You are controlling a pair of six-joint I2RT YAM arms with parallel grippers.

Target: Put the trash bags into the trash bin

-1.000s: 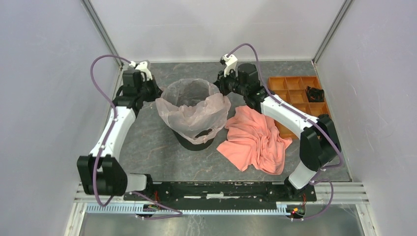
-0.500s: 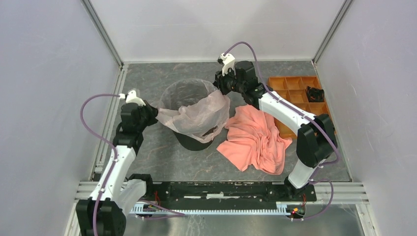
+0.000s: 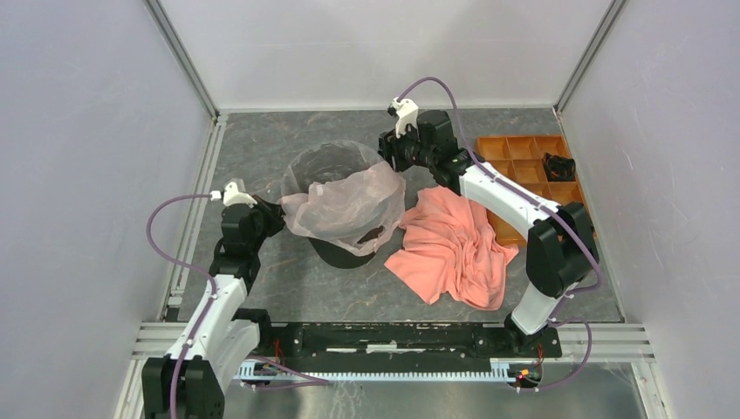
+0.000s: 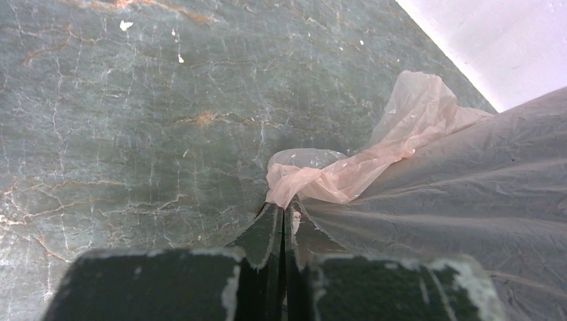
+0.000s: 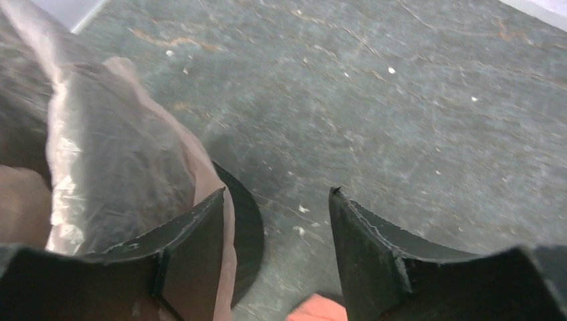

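The trash bag (image 4: 334, 184), draped over the trash bin (image 3: 342, 254), is clamped in the left pincer (image 4: 281, 224). The right pincer (image 5: 275, 210) is held apart, with the bag against one finger.

Pinches a twisted tuft of bag (image 4: 334, 184) in the left gripper (image 4: 282, 212), jaws pressed flat together (no gap showing), film bunched just past the fingertips. Holds the left arm (image 3: 212, 305) close to its base, forearm rising forward, wrist tipped toward the grip. Stretches the right arm (image 3: 493, 194) far forward and inward, elbow bent near its base. Spreads the right gripper (image 5: 277, 197) jaws well apart, the bag's edge between them; touches film with one finger's inner side.
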